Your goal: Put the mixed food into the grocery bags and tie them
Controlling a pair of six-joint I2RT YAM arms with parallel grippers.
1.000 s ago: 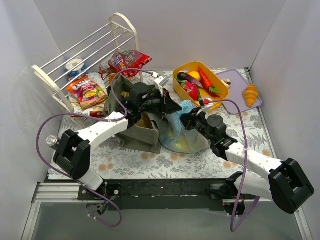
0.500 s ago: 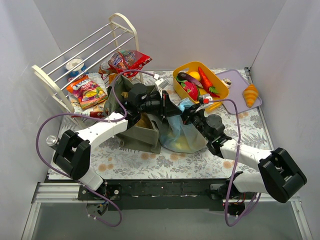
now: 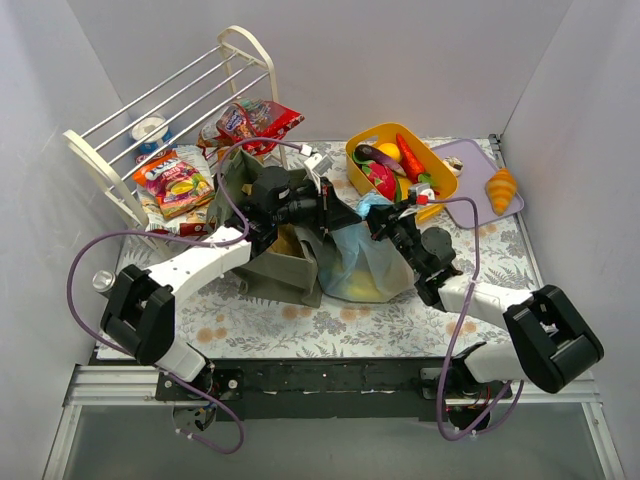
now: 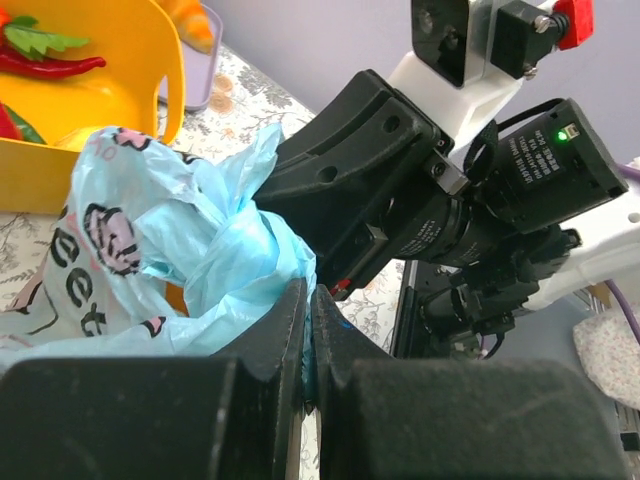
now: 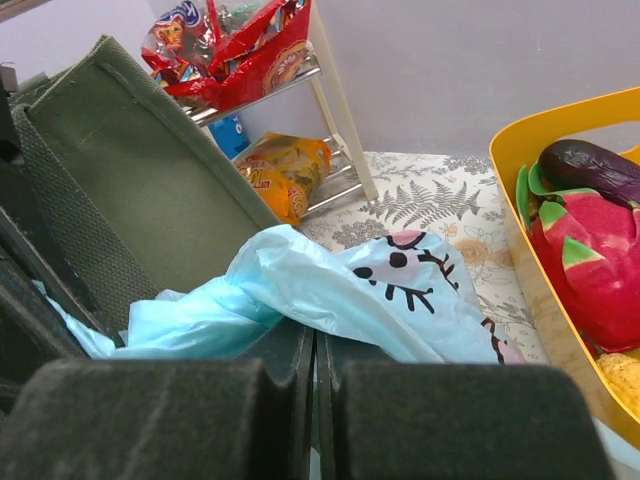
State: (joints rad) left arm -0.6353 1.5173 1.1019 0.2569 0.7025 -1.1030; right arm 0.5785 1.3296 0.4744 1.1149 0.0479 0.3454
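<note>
The left arm [image 3: 200, 262] stretches from the lower left of the overhead view up toward the centre, its wrist turned to the right. The right arm [image 3: 480, 298] comes up from the lower right and leans left to meet it, so the two wrists sit close together at mid-frame. The left gripper [image 4: 309, 305] has its jaws pressed together on a twist of the light-blue bag [image 4: 200, 250]. The right gripper [image 5: 315, 345] is likewise clamped tight on that plastic.

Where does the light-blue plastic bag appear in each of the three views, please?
Top external: blue bag at centre, beside the green tote.
Left wrist: blue bag left of centre.
Right wrist: blue bag across the middle.
Shared landmark: yellow tub.
</note>
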